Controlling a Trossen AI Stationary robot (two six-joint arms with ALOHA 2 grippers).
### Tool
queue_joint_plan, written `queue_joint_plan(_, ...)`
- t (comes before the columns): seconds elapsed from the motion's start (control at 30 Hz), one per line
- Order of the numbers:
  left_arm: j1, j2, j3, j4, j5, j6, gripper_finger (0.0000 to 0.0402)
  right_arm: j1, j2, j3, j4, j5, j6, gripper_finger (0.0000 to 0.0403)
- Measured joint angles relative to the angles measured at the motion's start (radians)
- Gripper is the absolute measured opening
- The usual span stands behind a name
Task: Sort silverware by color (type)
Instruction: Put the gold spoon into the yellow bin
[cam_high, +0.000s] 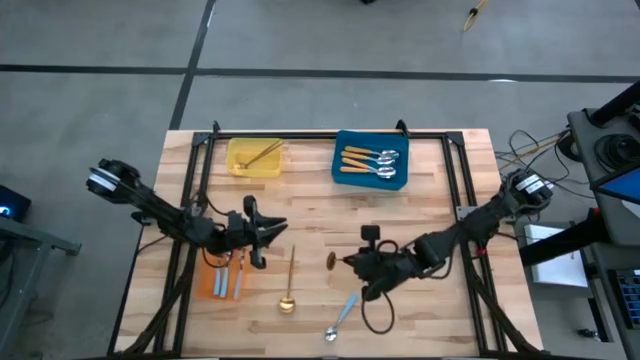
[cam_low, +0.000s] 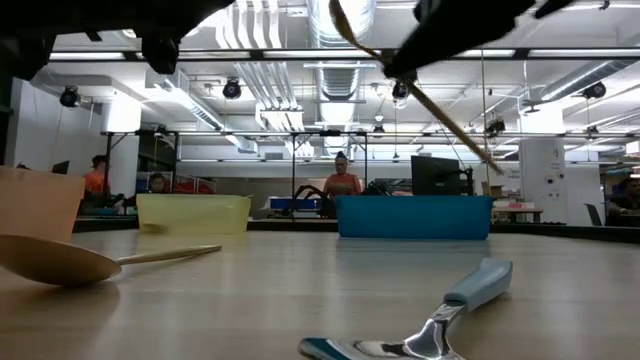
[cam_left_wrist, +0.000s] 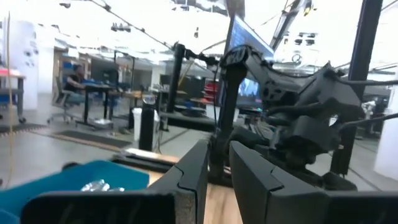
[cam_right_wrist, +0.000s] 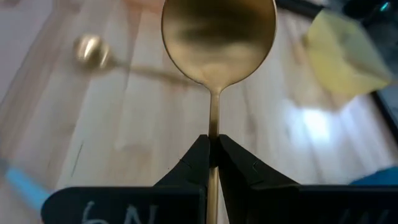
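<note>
My right gripper is over the table's middle, shut on a gold spoon that it holds in the air. A second gold spoon and a blue-handled spoon lie flat on the wood nearer the front edge. My left gripper hovers above the orange tray, which holds blue-handled spoons. Its fingers stand a narrow gap apart with nothing between them. The blue tray holds orange-handled spoons, and the yellow tray holds two gold chopsticks. My right gripper pinches the gold spoon's thin handle between its two fingers, a short way behind the bowl. The fingers slant down from the table's right and lie along the handle. The spoon is lifted clear of the table, tilted, bowl leading and the handle's free end trailing behind the fingers.
The yellow and blue trays stand side by side at the far edge. A black frame runs around the tabletop. Bare wood lies between the trays and the two grippers. People sit in the room beyond the table.
</note>
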Motion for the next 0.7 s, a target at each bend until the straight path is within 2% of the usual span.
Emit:
queue_joint_plan(0.23, -0.001, -0.094, 0.0, -0.057, -0.006, 0.071, 0.0051, -0.081, 0.0, -0.012, 0.217, 0.023, -0.087, 0.0012)
queue_joint_plan(0.47, 0.0, -0.221, 0.0, -0.184, -0.005, 0.074, 0.0051, -0.091, 0.0, -0.078, 0.484, 0.179, -0.181, 0.0012)
queue_joint_plan(0.7, 0.001, -0.261, 0.0, -0.31, -0.005, 0.031, 0.0051, -0.102, 0.0, -0.084, 0.499, 0.307, -0.233, 0.0012)
